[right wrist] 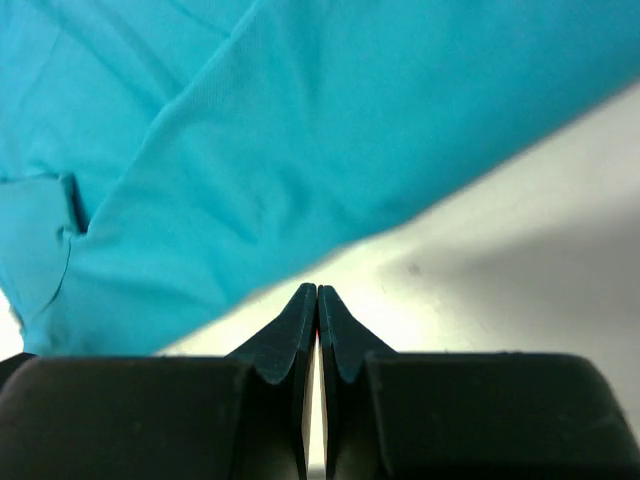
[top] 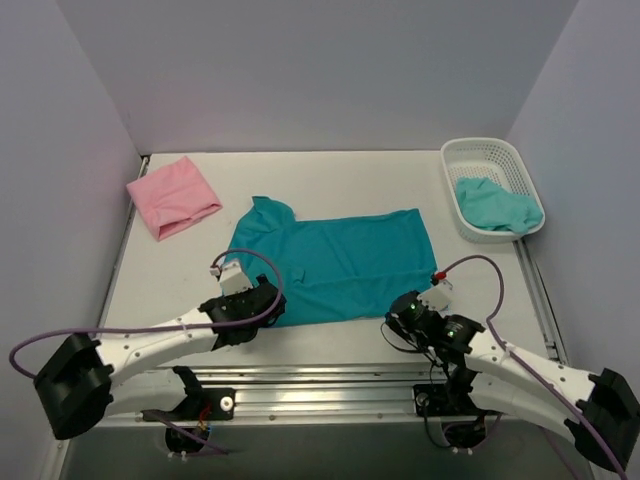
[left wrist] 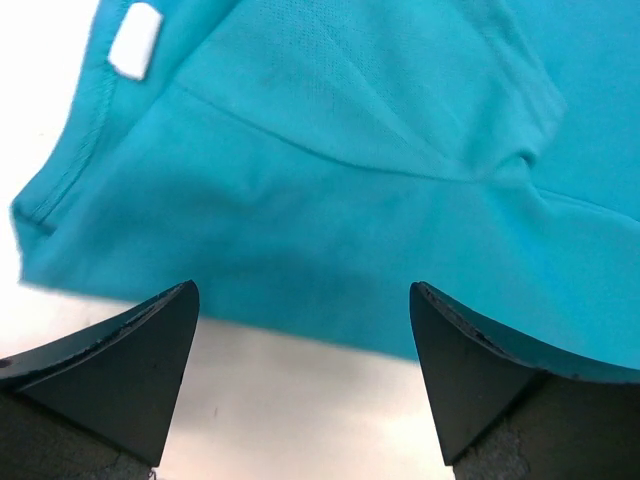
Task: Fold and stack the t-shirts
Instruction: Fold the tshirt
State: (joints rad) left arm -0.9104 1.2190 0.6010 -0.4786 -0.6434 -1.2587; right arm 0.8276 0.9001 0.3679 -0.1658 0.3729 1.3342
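Jaws: left gripper (left wrist: pixel 302 292) spread wide over near hem of teal t-shirt (top: pixel 340 262); right gripper (right wrist: pixel 317 292) pinched together, empty, beside that hem. Fabric looks light, limp; pinch hem corners.

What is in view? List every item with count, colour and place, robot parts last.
table: one, white, under everything.
spread t-shirt: one, teal, flat at centre.
folded t-shirt: one, pink, far left corner.
basket: one, white, far right.
crumpled garment: one, teal, inside the basket.
label: one, white, on the spread t-shirt's edge.
cables: two, purple, one looping from each arm.
left gripper: one, black, over the spread t-shirt's near left hem, jaws open.
right gripper: one, black, on bare table just short of the near right hem, jaws shut, empty.
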